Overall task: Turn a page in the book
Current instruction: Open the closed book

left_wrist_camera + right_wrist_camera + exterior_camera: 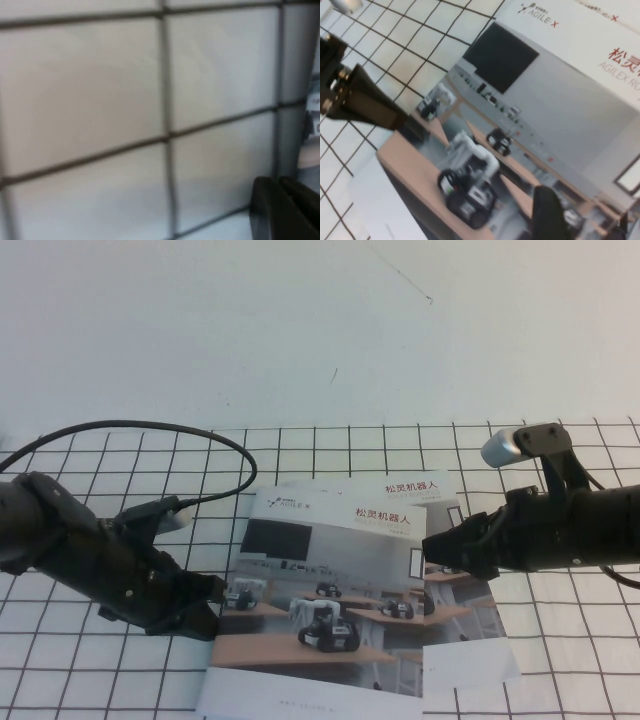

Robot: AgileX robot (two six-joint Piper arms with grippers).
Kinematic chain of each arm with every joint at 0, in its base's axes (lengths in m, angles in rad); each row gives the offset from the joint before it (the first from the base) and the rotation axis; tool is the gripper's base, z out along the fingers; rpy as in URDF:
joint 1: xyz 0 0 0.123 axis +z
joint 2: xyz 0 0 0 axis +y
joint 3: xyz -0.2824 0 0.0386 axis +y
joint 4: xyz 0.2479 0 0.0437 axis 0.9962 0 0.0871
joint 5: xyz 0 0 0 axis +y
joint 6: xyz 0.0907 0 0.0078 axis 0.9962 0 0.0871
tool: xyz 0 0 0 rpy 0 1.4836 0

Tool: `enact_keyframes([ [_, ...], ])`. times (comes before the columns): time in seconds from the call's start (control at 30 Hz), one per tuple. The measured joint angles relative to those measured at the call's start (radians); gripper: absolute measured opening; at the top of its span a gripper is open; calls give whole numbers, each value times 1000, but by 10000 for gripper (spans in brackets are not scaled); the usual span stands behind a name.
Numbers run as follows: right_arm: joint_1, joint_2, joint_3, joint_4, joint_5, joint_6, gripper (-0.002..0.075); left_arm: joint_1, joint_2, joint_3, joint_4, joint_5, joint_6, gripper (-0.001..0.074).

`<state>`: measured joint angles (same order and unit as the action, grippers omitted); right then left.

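Observation:
The book (320, 600) lies shut on the gridded table, its cover page (300, 540) showing small robots on desks and an orange title; it also fills the right wrist view (530, 115). My left gripper (205, 608) is low at the book's left edge and shut, with its tip touching that edge (400, 121). In the left wrist view its dark fingers (280, 210) rest together on the table. My right gripper (432, 550) hovers at the cover's right edge and is open. One of its fingers (547, 215) stands over the cover photo.
A second booklet (450, 502) with the same cover lies under the book, sticking out at the back and right. The white table with black grid lines (560, 640) runs all round. The left arm's cable (200, 430) loops behind it.

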<state>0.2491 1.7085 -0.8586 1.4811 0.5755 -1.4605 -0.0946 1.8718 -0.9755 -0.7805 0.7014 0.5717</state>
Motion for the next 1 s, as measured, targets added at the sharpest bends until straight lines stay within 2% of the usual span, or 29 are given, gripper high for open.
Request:
enact_keyframes([
  [0.3, 0, 0, 0, 26, -4, 0, 377, -21, -34, 2, 9, 91, -5, -3],
  [0.6, 0, 0, 0, -13, -61, 72, 377, -22, -34, -1, 90, 31, -65, -3],
  [0.8, 0, 20, 0, -22, -59, 122, 435, -22, -34, -1, -52, 29, 64, -4],
  [1.0, 0, 77, 0, -23, -50, 146, 459, -22, -32, -1, -87, 23, 92, -3],
])
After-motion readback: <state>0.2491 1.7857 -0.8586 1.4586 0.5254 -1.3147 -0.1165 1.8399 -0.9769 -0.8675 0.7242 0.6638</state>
